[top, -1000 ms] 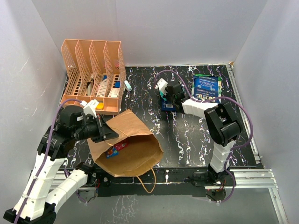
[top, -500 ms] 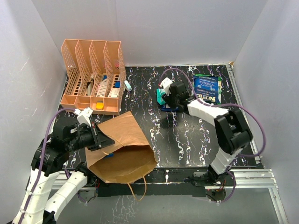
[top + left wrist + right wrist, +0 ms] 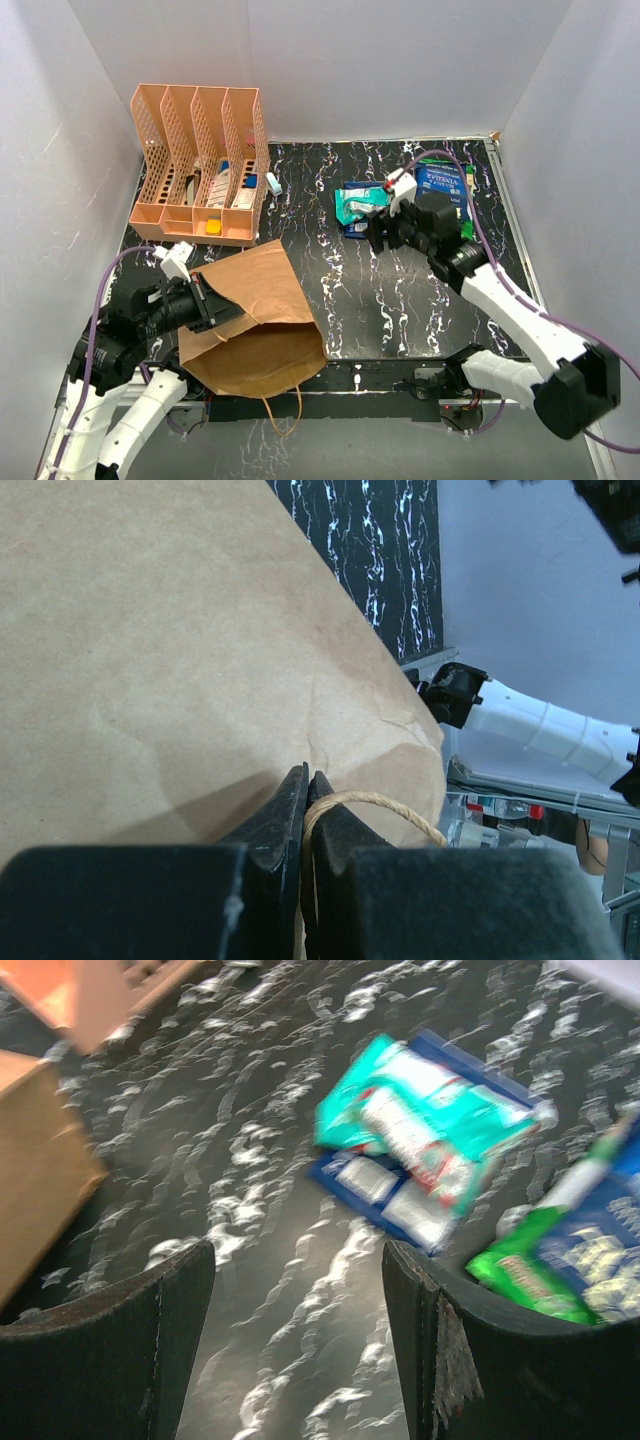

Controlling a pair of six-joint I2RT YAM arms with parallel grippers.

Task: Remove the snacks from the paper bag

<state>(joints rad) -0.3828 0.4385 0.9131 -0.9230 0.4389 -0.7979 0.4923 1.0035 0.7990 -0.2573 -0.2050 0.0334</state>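
The brown paper bag point(image 3: 255, 320) lies on its side at the near left, its mouth toward the near edge. My left gripper point(image 3: 213, 305) is shut on one of the bag's handles. In the left wrist view the left gripper point(image 3: 305, 792) pinches the paper bag point(image 3: 180, 660) by its twisted handle point(image 3: 385, 805). A teal packet point(image 3: 355, 203) rests on a dark blue packet point(image 3: 352, 228) at the middle back, beside the large green bag point(image 3: 440, 185). My right gripper point(image 3: 378, 232) hovers open just in front of them, empty. The right wrist view shows the right gripper point(image 3: 298, 1260), the teal packet point(image 3: 430, 1110), the blue packet point(image 3: 385, 1195) and the green bag point(image 3: 555, 1260).
An orange perforated file organizer point(image 3: 195, 165) with small stationery stands at the back left, a small white item point(image 3: 273, 183) beside it. The bag's other handle point(image 3: 285, 415) hangs over the table's near edge. White walls close in three sides.
My right gripper opened, left the teal packet on the blue one and rose. My left arm pulled the bag toward the near left; its mouth stayed open.
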